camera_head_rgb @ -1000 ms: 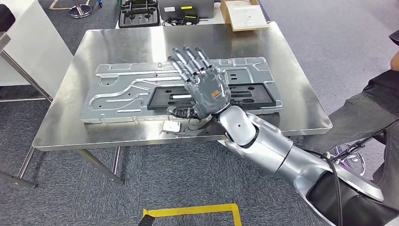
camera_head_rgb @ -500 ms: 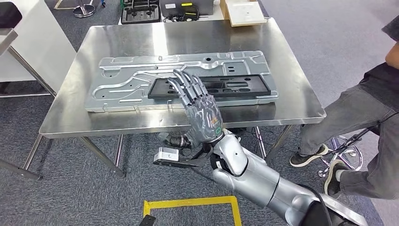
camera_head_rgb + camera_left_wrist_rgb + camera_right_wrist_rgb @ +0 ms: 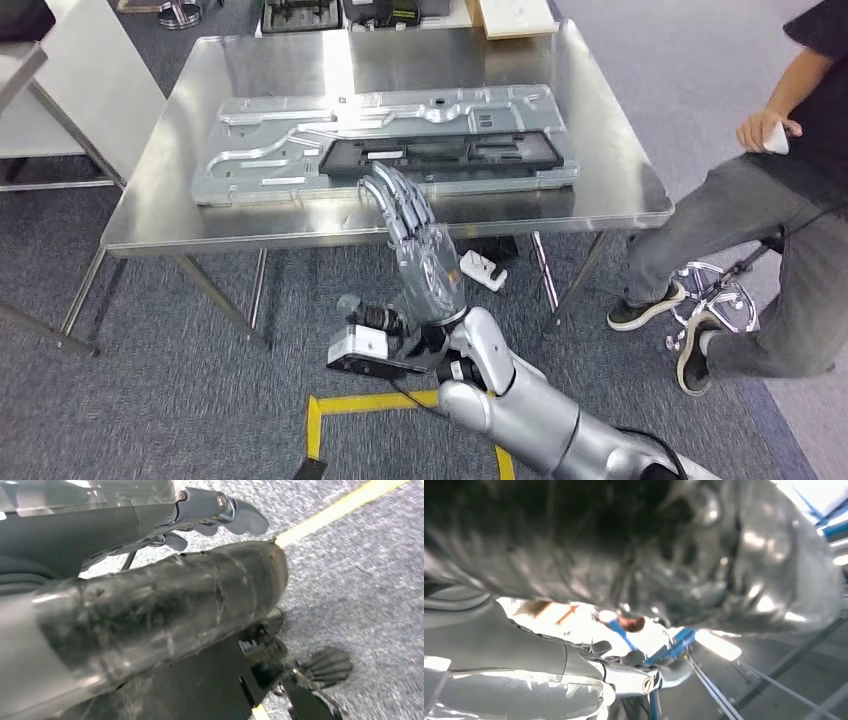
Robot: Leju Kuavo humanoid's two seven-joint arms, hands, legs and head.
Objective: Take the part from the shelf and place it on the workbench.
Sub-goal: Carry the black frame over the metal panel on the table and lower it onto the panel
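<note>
The big flat silver metal panel with pressed grooves [image 3: 385, 140] is lying on the shiny steel workbench [image 3: 200, 225] in the upper middle of the head view, and a long black plastic tray-like part [image 3: 440, 158] is resting on top of it toward the right. The silver panel looks stiff and hard, and it is probably a bit heavy because it is so wide. Its thin edges might be sharp and slippery, so the best place to hold it is likely along a long edge, with fingers hooked under the rim. The black piece looks lighter and could slide off if the panel gets tipped. The robot's right hand [image 3: 420, 255] is sitting in the middle of the head view, just below the near edge of the workbench. Its fingers are stretching out straight and a little apart, and it is holding nothing and touching nothing. In the left wrist view, the left hand [image 3: 210, 515] is pointing at the grey carpet, and its fingers seem to be holding nothing, though how far they are spread is hard to tell. A person in grey trousers [image 3: 760, 260] is sitting at the right side of the head view.
</note>
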